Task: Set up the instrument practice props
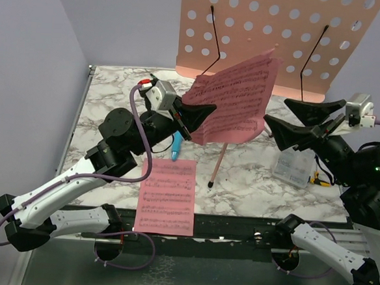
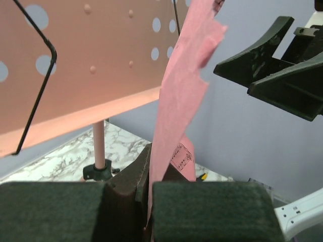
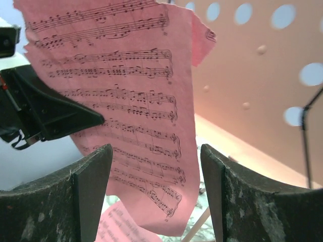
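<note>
Claws first: the left claw (image 1: 203, 116) is pressed together on the lower left edge of a pink page (image 1: 235, 97), and its wrist view shows the paper rising edge-on from between the two dark pads (image 2: 212, 214). The right claw (image 1: 276, 111) stands with its jaws wide apart just beside the page's right edge, holding nothing. From its own wrist view the page hangs in the gap between its fingers (image 3: 91, 176); whether either finger touches the paper I cannot tell.

The held page is upright and tilted, in front of the music stand (image 1: 276, 31), with its bottom edge hanging below the stand's ledge. It is printed with black staves of notes, row under row; any words on it are too small to read. Its top corner is ragged.

The stand's pink board is punched with round holes and carries two thin black wire arms (image 1: 214, 33). A second pink page (image 1: 168, 194), also printed with staves, lies flat on the marbled table (image 1: 252, 186) in front of the stand, to its left. A blue stick (image 1: 177, 147) lies between that page and the stand, touching the flat page's top edge. A clear box (image 1: 293, 166) sits in front of the stand, to its right.
</note>
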Robot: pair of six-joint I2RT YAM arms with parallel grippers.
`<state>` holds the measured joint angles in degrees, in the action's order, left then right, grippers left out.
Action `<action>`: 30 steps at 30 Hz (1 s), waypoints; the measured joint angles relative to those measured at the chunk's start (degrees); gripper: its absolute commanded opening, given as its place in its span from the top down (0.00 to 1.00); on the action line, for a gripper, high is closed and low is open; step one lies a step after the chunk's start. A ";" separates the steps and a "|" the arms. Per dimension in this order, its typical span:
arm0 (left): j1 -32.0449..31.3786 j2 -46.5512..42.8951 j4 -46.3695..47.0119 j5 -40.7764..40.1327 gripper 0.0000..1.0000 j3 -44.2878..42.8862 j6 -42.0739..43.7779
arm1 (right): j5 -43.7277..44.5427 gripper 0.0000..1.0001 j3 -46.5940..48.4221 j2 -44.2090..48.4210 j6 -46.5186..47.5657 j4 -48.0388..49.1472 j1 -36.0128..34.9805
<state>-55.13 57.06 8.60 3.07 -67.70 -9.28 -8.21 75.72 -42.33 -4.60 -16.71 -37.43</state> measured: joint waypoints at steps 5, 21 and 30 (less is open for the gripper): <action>0.00 3.63 -0.66 -0.20 1.00 -5.95 0.35 | 7.34 0.28 4.28 -0.50 0.35 -1.60 0.00; 0.00 14.56 -0.20 -1.01 1.00 -22.73 5.11 | 33.38 0.34 12.72 -9.01 1.97 -5.33 0.02; 0.00 22.08 0.09 -2.93 1.00 -33.57 10.32 | 34.51 0.52 18.23 -13.44 3.19 -5.84 0.02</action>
<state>-55.13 79.13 8.69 0.14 -101.27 1.04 26.30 93.95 -55.77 -1.41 -22.55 -37.41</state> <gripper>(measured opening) 0.002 0.509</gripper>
